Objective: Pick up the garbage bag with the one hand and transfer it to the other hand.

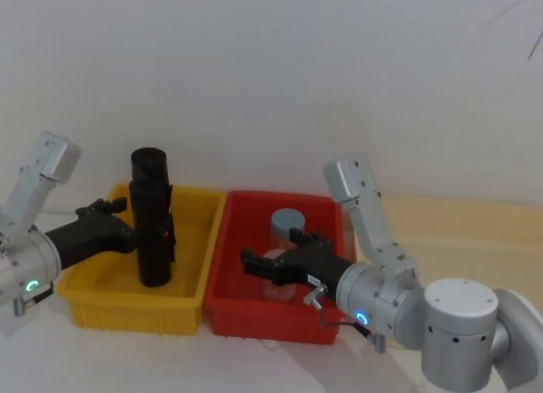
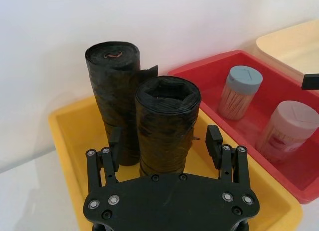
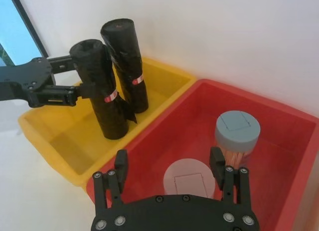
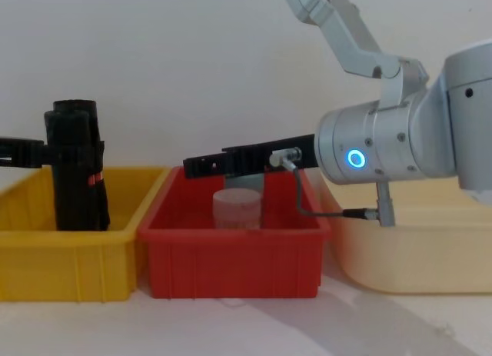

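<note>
The garbage bag point(image 2: 167, 126), a tall black crinkled roll with a small red label, stands slightly tilted in the yellow bin point(image 1: 127, 306). It also shows from the far side point(image 3: 102, 99) and high at the left point(image 4: 77, 175). My green-ringed left gripper point(image 2: 165, 139) straddles its middle with the fingers open, a small gap on each side; the same gripper reaches in from the left point(image 1: 127, 221). A second black roll point(image 2: 112, 91) stands just behind the first. My blue-ringed right gripper point(image 3: 168, 158) hovers open over the pink-lidded jar point(image 3: 189, 180) in the red bin point(image 1: 271, 323).
A blue-lidded jar point(image 3: 238, 131) stands at the back of the red bin. The two bins sit side by side against a white wall. A cream tray point(image 4: 415, 256) lies to the right of the red bin.
</note>
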### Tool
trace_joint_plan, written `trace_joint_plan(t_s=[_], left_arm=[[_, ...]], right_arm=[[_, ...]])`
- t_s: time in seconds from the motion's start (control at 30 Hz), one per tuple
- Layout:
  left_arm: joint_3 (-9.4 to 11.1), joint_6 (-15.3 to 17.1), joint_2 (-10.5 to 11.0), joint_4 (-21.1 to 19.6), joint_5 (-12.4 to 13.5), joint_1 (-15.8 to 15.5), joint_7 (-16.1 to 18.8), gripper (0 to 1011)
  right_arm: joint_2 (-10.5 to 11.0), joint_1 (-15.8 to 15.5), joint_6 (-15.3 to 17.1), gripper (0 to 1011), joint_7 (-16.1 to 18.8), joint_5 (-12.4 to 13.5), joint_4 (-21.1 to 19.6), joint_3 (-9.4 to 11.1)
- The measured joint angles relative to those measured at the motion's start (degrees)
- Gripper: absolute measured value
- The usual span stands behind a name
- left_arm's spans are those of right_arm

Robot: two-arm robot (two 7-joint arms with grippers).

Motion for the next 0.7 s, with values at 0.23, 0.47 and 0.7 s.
trace_joint_plan(t_s=[0.23, 0.47, 0.7], left_arm=[[0.8, 0.1, -0.4, 1.5, 0.2, -1.0, 0.5, 1002], [1.4, -0.1, -0.9, 2.7, 0.3, -1.8, 1.0, 1001], [1.7, -0.4, -1.3, 3.4, 0.4, -2.3, 1.4, 1002]], right_arm=[[0.3, 0.3, 0.1, 1002, 0.3, -0.6, 1.1, 0.0], [0.5, 0.8, 0.2, 1002, 0.6, -1.2, 2.4, 0.1], [0.6, 1.5, 0.6, 1002, 1.1, -1.7, 3.8, 0.2]])
